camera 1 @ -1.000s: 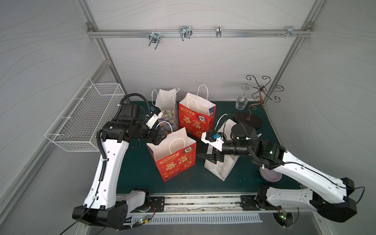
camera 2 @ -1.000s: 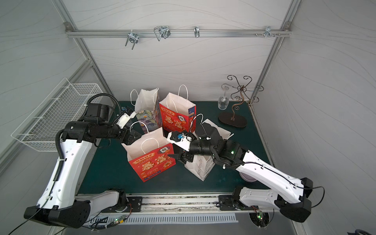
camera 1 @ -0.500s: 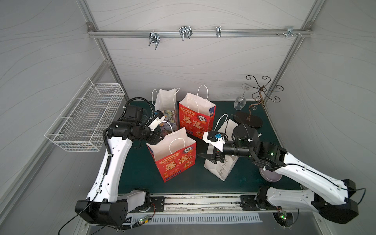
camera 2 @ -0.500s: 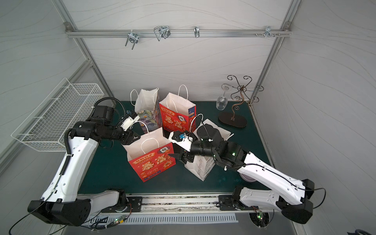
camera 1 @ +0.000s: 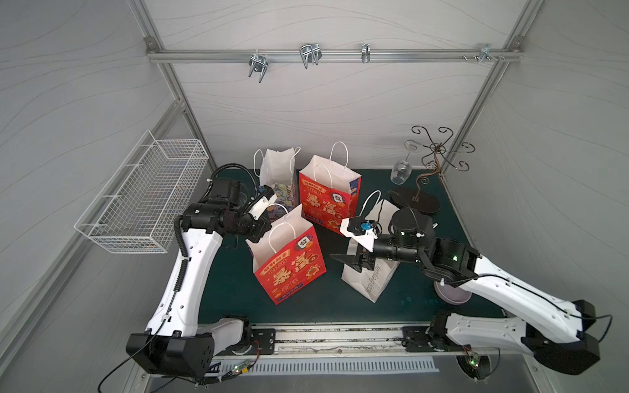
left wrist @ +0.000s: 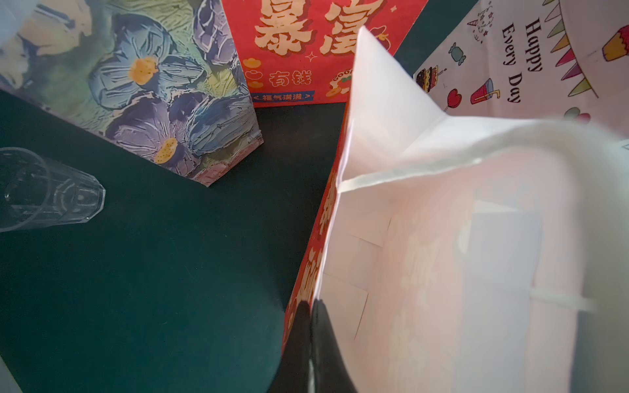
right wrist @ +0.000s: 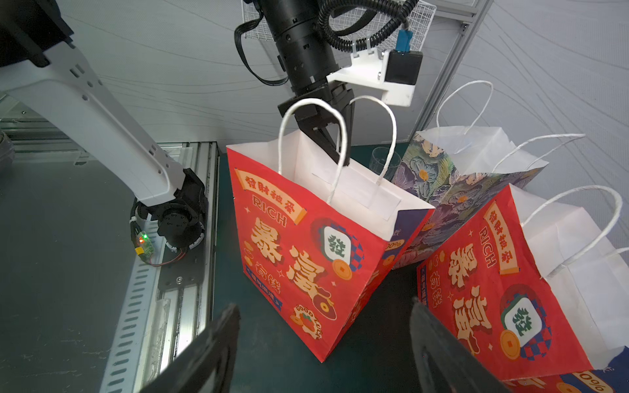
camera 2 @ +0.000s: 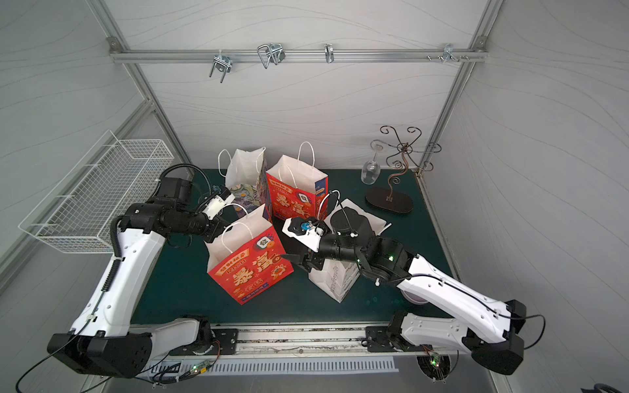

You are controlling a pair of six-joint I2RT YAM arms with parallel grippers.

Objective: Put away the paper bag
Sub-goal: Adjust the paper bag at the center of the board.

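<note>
The near red paper bag (camera 1: 289, 268) (camera 2: 252, 268) stands upright on the green mat with its white inside (left wrist: 442, 255) open to the left wrist view. My left gripper (camera 1: 262, 230) (left wrist: 311, 306) is shut on the bag's top rim at its left rear side, one finger inside and one outside. The right wrist view shows that left gripper (right wrist: 335, 149) pinching the rim behind the two rope handles. My right gripper (camera 1: 343, 262) (right wrist: 323, 309) hangs open to the right of the bag, held high, with nothing between the fingers.
A second red bag (camera 1: 328, 200) and a floral bag (camera 1: 277, 177) stand behind. A white printed bag (camera 1: 367, 282) sits under my right arm. A clear tumbler (left wrist: 44, 190) lies by the floral bag. A wire basket (camera 1: 146, 194) hangs left, hooks (camera 1: 309, 56) overhead, glass stand (camera 1: 429, 177) back right.
My left gripper has moved down onto the near red bag's rim and shut on it. The right arm has hardly moved and stays open.
</note>
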